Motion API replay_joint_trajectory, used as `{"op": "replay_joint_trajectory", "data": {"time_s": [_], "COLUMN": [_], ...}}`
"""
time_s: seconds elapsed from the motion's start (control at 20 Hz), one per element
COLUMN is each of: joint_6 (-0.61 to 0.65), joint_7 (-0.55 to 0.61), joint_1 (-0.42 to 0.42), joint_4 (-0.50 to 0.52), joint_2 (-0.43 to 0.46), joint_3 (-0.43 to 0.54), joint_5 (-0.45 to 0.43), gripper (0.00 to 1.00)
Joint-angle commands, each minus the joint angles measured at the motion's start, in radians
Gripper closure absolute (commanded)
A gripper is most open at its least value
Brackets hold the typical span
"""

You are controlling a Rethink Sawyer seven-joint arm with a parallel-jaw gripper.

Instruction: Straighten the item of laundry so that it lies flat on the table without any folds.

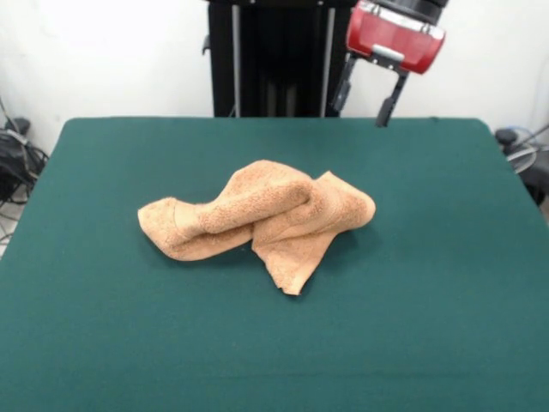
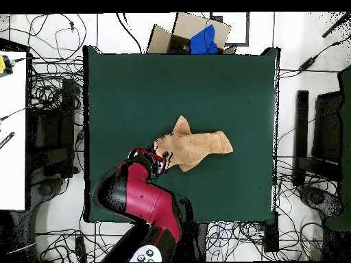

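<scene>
Looking down from overhead, I see the towel [image 2: 194,148] bunched near the middle of the table [image 2: 123,82], slightly toward six o'clock, with one pointed corner sticking out at twelve. In the front view the towel [image 1: 257,220] is twisted into a thick roll across its middle, with a flat flap hanging out toward six o'clock. The gripper [image 1: 367,99] hangs raised over the table at about one o'clock from the cloth, well apart from it. Its two dark fingers [image 1: 388,105] stand apart and hold nothing. I judge the terry light, limp and grippy, so it should drag across the table without slipping free. I would pinch a loose hemmed corner, probably that front flap, and pull outward to unroll the twist.
</scene>
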Motion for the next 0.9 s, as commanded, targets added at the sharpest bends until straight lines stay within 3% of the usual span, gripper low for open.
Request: {"op": "replay_joint_trajectory", "data": {"time_s": [0.05, 0.9], "joint_6": [-0.041, -0.105], "joint_7": [0.315, 0.281], "joint_1": [0.005, -0.037], "joint_4": [0.041, 0.026], "joint_2": [0.071, 0.087], "joint_3": [0.013, 0.047], "joint_5": [0.088, 0.103], "gripper": [0.0, 0.0]}}
